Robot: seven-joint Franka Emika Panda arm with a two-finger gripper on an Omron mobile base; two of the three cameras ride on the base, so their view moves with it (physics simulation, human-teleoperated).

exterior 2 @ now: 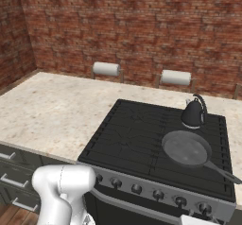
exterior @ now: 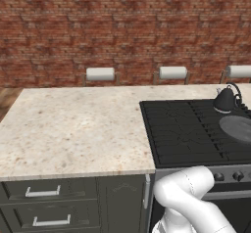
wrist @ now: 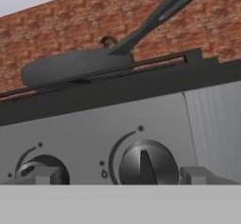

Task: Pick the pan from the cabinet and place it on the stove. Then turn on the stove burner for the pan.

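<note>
The dark grey pan (exterior 2: 186, 148) lies on the front right grate of the black stove (exterior 2: 127, 134), its long handle pointing out past the front right corner. The left base view has the pan (exterior: 238, 128) at the right edge of the stove (exterior: 181, 129). From low in front of the steel panel, the hand view looks up at the pan (wrist: 75, 65) above the stove's front edge (wrist: 117, 93). My gripper (wrist: 120, 177) is open, its fingertips (wrist: 44, 176) standing either side of a dark round knob (wrist: 147, 164), nothing held. The cabinet is out of view.
A small black kettle (exterior 2: 194, 113) stands on the back right burner behind the pan. A second knob (wrist: 40, 171) sits left of the first. White stool backs stand behind the counter, in front of the brick wall. Light stone counter (exterior: 73, 129) lies left of the stove, drawers (exterior: 41, 193) below it.
</note>
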